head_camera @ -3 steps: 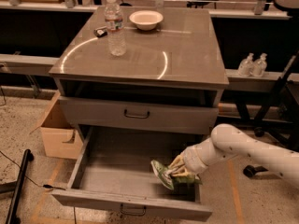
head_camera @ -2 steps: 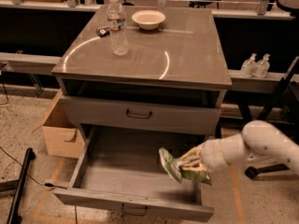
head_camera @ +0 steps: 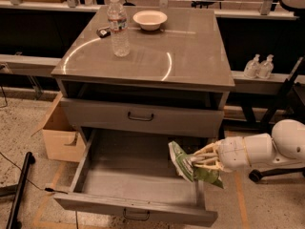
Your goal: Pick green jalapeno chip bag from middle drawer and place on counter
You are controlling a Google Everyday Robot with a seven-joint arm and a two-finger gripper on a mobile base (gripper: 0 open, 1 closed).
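Observation:
The green jalapeno chip bag (head_camera: 187, 165) is crinkled, green and white, and hangs in my gripper (head_camera: 202, 162), which is shut on it. The gripper holds the bag above the right side of the open middle drawer (head_camera: 138, 175), near its right wall. My white arm (head_camera: 267, 149) reaches in from the right. The counter (head_camera: 190, 51) is the glossy grey-brown top above, with curved light reflections.
A water bottle (head_camera: 118, 26), a white bowl (head_camera: 150, 19) and a small dark object (head_camera: 103, 32) stand at the counter's back. The closed drawer front (head_camera: 140, 116) sits above the open one. A cardboard box (head_camera: 59, 132) is at the left. Two bottles (head_camera: 259, 67) are on the right shelf.
The gripper has lifted the bag up from the drawer floor and shifted it right, toward the drawer's right wall. The camera view has moved slightly.

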